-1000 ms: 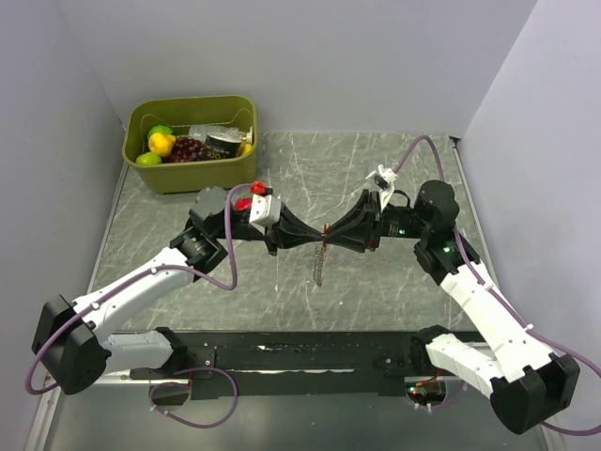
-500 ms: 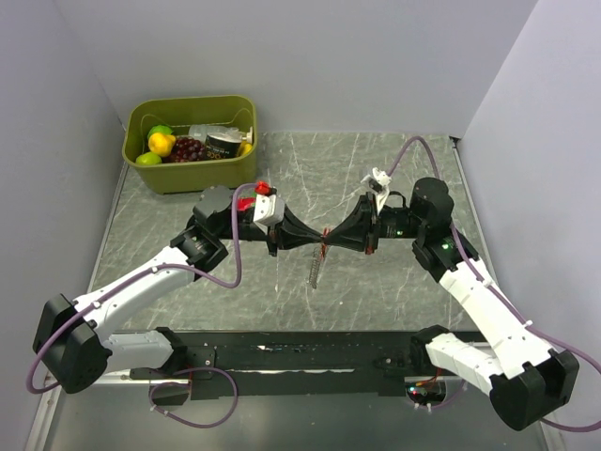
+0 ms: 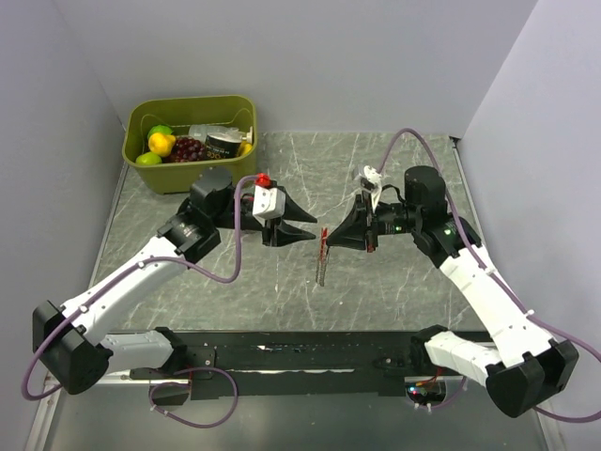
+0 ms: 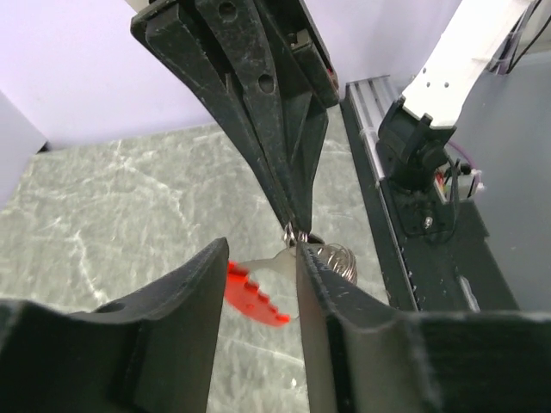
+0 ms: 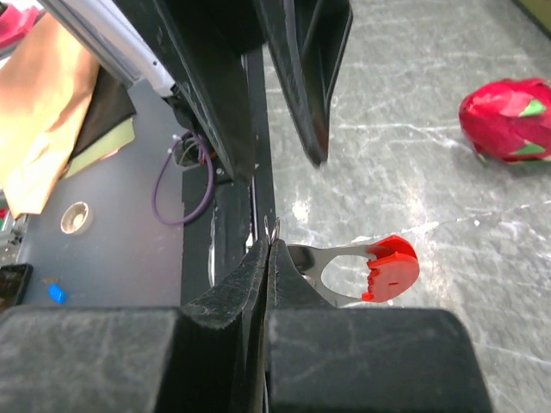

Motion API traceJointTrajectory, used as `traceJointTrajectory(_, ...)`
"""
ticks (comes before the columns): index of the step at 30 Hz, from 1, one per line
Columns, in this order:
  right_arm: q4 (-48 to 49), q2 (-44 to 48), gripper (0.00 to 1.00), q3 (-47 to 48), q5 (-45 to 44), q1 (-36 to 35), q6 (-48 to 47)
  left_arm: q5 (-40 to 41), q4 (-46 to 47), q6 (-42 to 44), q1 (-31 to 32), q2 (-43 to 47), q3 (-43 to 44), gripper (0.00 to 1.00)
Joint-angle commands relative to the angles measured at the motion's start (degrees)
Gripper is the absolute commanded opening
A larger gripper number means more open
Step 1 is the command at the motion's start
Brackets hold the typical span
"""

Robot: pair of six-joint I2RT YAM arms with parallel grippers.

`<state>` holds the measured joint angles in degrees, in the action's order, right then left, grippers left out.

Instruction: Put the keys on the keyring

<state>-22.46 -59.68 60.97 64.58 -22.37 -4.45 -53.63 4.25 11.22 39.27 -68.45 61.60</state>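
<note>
Item 1, keyring [image 3: 321, 263]: hangs above the table [image 3: 394, 291] between the 2 arms, red fob uppermost, silvery part dangling below.
Item 2, right gripper [image 3: 331, 235]: jaws pressed fully together, pinching the keyring's metal end.
Item 3, left gripper [image 3: 310, 229]: jaws partly apart, holding nothing, tips just beside the keyring.
</note>
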Motion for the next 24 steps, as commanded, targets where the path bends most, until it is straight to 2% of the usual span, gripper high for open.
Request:
traceJointTrajectory(1, -8.21, -2.45, 0.0, 6.26, -0.59, -0.92, -7.67, -2.1, -14.16, 9.68, -1.56, -1.07, 7.46, 0.45)
traceJointTrajectory(6, -14.62, -7.1, 0.0, 10.47, -5.77, -4.95, -10.84, -1.57, -28.31, 16.98, -1.82, -4.67, 12.92, 0.48)
traceJointTrajectory(9, -16.65, -9.39, 0.0, 12.24, -8.85, -6.89, -11.99, -1.66, -31.75, 18.48, -1.82, -6.52, 14.59, 0.48)
traceJointTrajectory(15, -15.78, -9.67, 0.0, 12.33, -9.73, -7.43, -11.81, -1.3, -33.52, 19.8, -1.82, -7.76, 14.42, 0.48)
traceJointTrajectory(24, -14.55, -9.4, 0.0, 11.63, -9.38, -7.6, -10.94, -2.62, -31.5, 18.93, -1.65, -8.81, 13.63, 0.43)
